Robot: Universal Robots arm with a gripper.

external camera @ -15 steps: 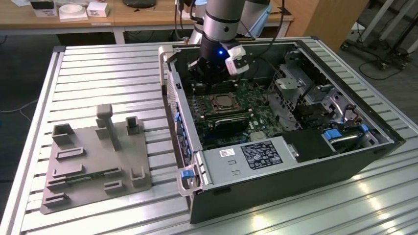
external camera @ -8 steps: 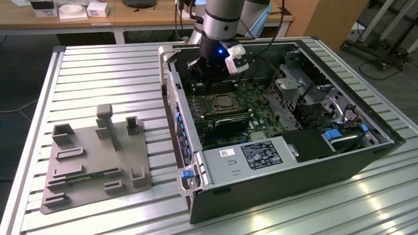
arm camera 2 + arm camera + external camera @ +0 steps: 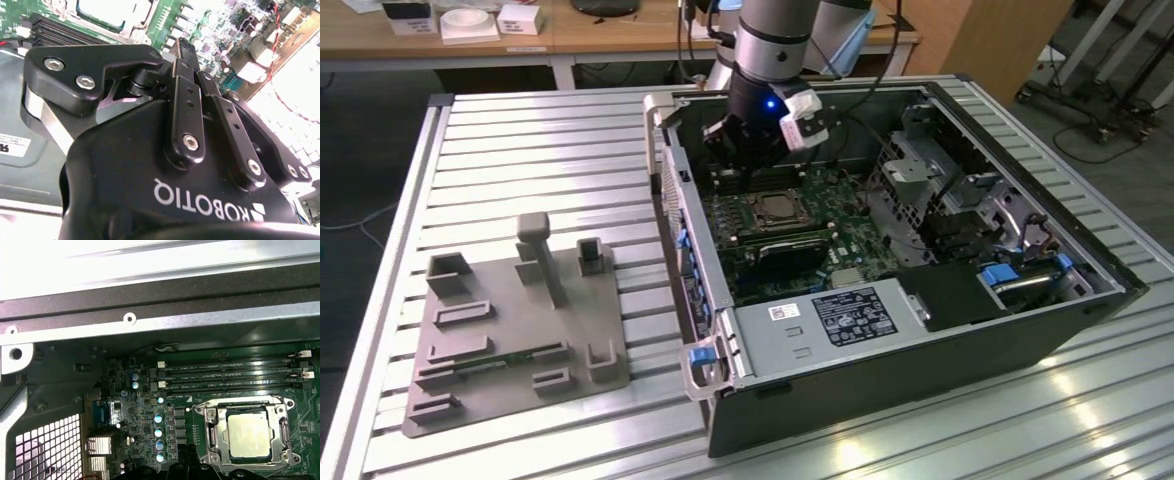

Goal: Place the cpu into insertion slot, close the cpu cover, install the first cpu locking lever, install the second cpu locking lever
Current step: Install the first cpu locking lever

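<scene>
While the cpu [image 3: 248, 432] sits in the insertion slot [image 3: 212, 440], your hand [image 3: 744, 168] hovers just beyond it, closed on nothing

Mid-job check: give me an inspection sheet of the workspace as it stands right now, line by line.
Surface: slatted metal table carrying an open computer case.
Job's things: the cpu sits in the insertion slot; the cpu cover lies flat around it; whether the levers are latched cannot be told.
Clutter: grey fixture plate on the table, on the exterior view's left of the case.
Gripper: the gripper hangs inside the case over the board, close to the slot.
Cables: red wire inside the case; loose cables on the floor.
Surroundings: wooden desk with white boxes behind the table.
</scene>
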